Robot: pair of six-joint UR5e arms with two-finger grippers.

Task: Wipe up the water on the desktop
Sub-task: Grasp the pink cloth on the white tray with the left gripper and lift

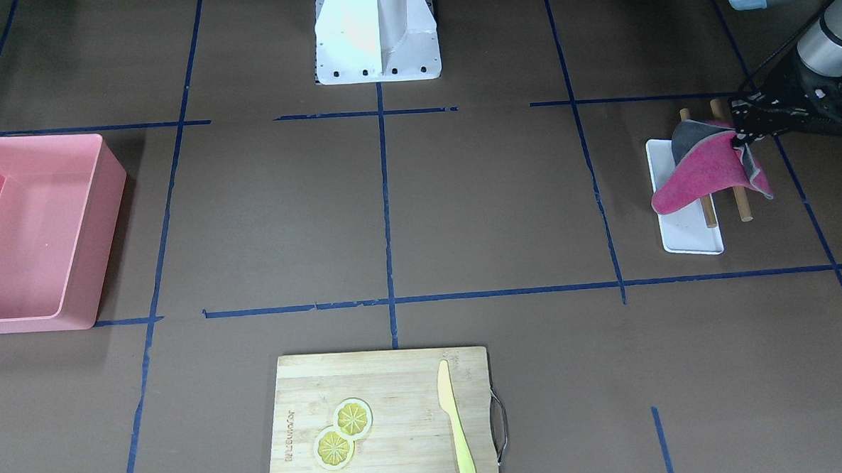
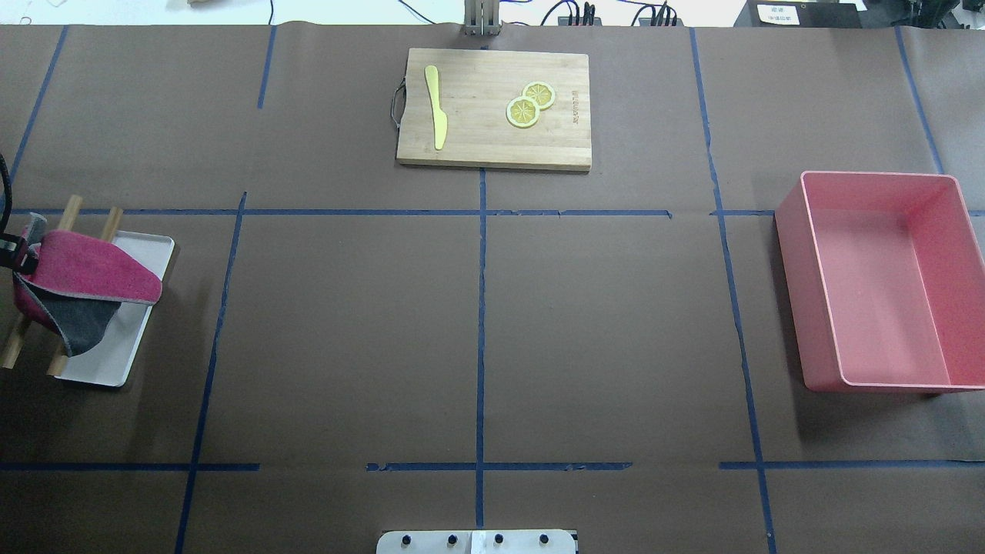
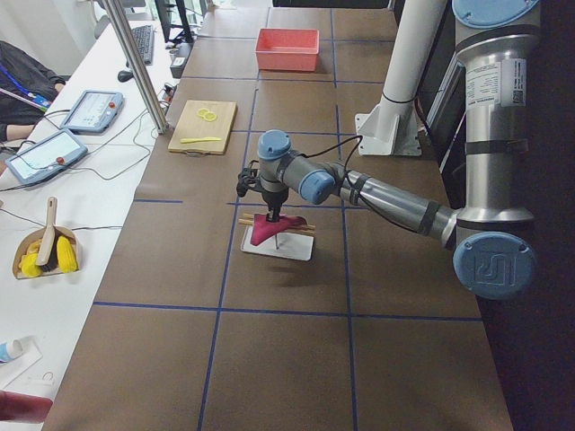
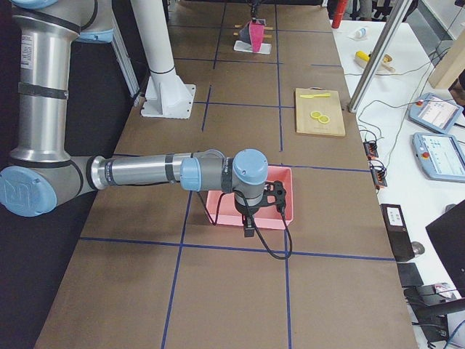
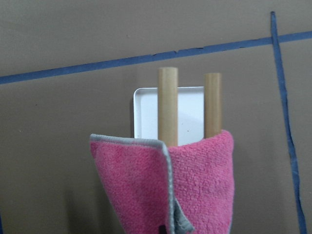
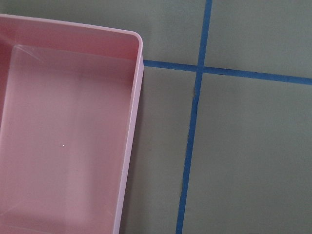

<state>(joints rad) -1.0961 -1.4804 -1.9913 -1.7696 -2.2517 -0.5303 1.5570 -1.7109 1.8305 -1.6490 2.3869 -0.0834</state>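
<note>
The desktop is matte brown with blue tape lines; I see no water on it. My left gripper is shut on a corner of a pink and grey cloth and holds it up. The rest of the cloth drapes over two wooden dowels that are held up above a white base. The left wrist view shows the cloth hanging in front of the dowels. My right gripper hangs over the near edge of a pink bin; I cannot tell if it is open or shut.
The pink bin stands empty on the robot's right. A wooden cutting board with two lemon slices and a yellow knife lies at the far edge. The robot's white base sits mid-table.
</note>
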